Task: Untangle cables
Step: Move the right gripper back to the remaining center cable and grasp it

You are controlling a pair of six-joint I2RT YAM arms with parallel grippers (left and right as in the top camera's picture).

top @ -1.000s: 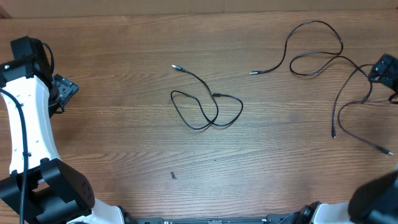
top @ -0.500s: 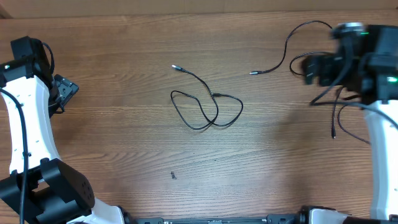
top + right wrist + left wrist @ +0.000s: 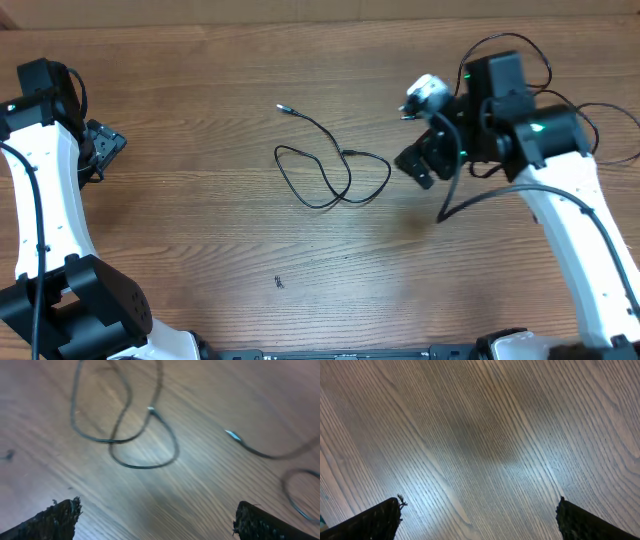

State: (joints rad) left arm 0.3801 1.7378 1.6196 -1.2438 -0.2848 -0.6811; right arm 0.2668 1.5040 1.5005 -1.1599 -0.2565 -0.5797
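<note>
Just now the right end effector had swung in beside the looped cable, spread and empty. A grab looked likely.

The right arm hides much of the right-side cables; a dark speck is too small to identify.

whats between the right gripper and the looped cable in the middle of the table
Bare table and the metal tip of another cable lie between the right gripper and the looped cable. The overhead view shows it, and the right wrist view agrees.
</note>
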